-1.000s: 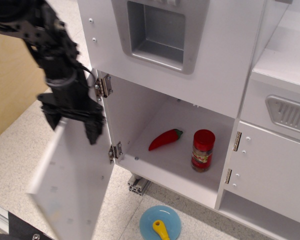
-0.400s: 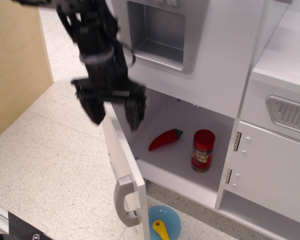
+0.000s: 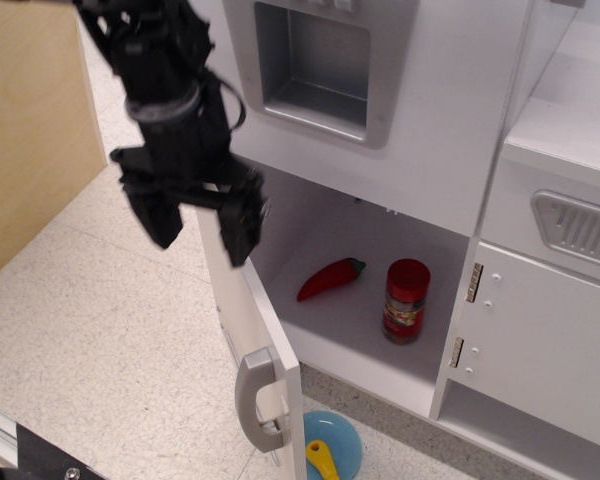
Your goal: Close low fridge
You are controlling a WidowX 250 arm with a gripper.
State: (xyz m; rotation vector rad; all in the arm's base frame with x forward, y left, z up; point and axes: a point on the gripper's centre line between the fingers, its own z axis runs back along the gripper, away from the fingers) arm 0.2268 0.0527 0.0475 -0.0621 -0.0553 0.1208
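The low fridge [image 3: 360, 330] is a white compartment at the bottom of the toy kitchen, and it stands open. Its flat white door [image 3: 255, 330] is seen nearly edge-on, swung out toward the camera, with the grey bar handle [image 3: 256, 398] near its lower front edge. My black gripper [image 3: 202, 228] hangs over the door's top edge, fingers spread open on either side of it, holding nothing. Inside the fridge lie a red chili pepper [image 3: 330, 278] and a red-lidded spice jar [image 3: 406, 300].
A grey recessed dispenser panel [image 3: 315, 65] sits above the fridge. A smaller white cabinet door [image 3: 540, 340] with a grey vent [image 3: 580, 228] is to the right. A blue plate with a yellow item [image 3: 332, 450] lies on the floor below. A wooden panel [image 3: 30, 120] stands at left.
The door has swung from wide open at the left toward the fridge, now nearly edge-on. My gripper moved right with it, then slightly back left.
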